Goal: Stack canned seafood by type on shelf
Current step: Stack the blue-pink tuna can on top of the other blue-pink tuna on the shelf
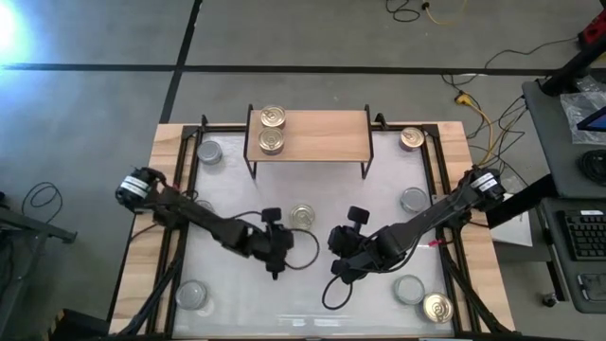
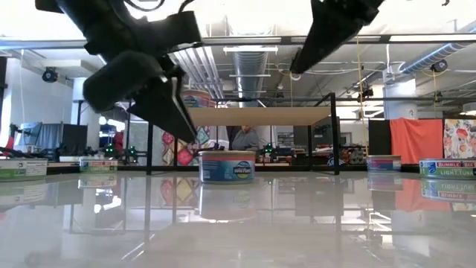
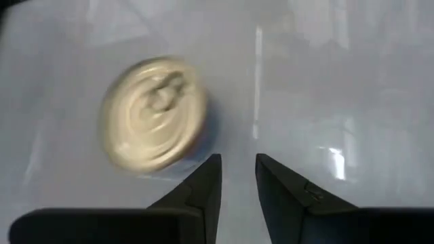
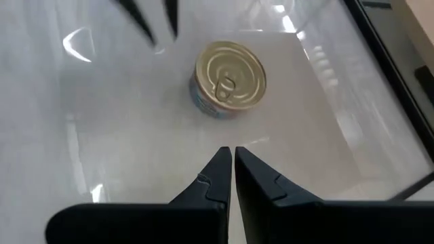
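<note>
One gold-lidded tin [image 1: 303, 216] stands alone on the white table's middle, in front of the shelf [image 1: 322, 137]; it also shows in the low view [image 2: 227, 165]. Two gold-lidded tins [image 1: 273, 116] [image 1: 272, 140] sit one behind the other on the left end of the shelf's wooden board. My left gripper [image 1: 276, 248] hangs just left of and nearer than the middle tin [image 3: 154, 112], with its fingers a little apart [image 3: 237, 166]. My right gripper [image 1: 343, 254] hangs to the tin's right and nearer, shut [image 4: 230, 154], pointing at the tin [image 4: 229, 78]. Neither touches it.
Silver-lidded tins stand at the far left [image 1: 209, 152], right [image 1: 413, 199], near left [image 1: 192, 295] and near right [image 1: 409, 289]. Gold-lidded tins stand at the far right corner [image 1: 411, 138] and near right corner [image 1: 436, 308]. The right part of the shelf board [image 1: 331, 133] is bare.
</note>
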`<state>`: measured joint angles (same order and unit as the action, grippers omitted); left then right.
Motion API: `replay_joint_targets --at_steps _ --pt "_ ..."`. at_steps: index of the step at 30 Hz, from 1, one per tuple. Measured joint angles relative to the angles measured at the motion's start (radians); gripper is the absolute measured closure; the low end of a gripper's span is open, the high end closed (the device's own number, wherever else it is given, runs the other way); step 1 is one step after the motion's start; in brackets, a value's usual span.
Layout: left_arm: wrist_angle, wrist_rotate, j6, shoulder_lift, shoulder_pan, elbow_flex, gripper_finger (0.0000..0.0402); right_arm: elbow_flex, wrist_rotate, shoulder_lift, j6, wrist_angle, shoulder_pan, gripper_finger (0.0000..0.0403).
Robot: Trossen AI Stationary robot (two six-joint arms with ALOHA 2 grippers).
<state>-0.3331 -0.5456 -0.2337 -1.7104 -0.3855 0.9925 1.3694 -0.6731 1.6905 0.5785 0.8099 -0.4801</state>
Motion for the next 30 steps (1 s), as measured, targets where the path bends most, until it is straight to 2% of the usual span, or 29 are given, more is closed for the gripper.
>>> replay_joint_targets --at_steps 5,10,15,19,24,27,30 --pt "0.045 -0.066 -0.114 0.103 0.016 -0.126 0.0316 -0.061 0.000 0.000 -0.018 -0.036 0.013 0.0390" --pt "0.314 -0.074 -0.215 0.139 0.025 -0.290 0.0277 -0.122 -0.007 0.000 -0.069 -0.143 0.075 0.0390" --pt "0.570 -0.078 -0.283 0.082 0.024 -0.377 0.0215 -0.196 -0.007 0.000 -0.128 -0.317 0.164 0.0390" --pt "0.629 -0.123 -0.360 -0.003 0.024 -0.388 0.0162 -0.275 0.013 0.000 -0.130 -0.465 0.238 0.0390" --pt "0.655 -0.148 -0.413 -0.125 0.024 -0.347 0.0106 -0.354 0.141 0.000 -0.138 -0.650 0.314 0.0390" --pt "0.688 -0.166 -0.414 -0.184 0.024 -0.318 0.0083 -0.384 0.199 0.000 -0.149 -0.721 0.344 0.0390" --pt "0.757 -0.168 -0.399 -0.224 0.026 -0.312 0.0069 -0.393 0.210 0.005 -0.163 -0.728 0.358 0.0390"
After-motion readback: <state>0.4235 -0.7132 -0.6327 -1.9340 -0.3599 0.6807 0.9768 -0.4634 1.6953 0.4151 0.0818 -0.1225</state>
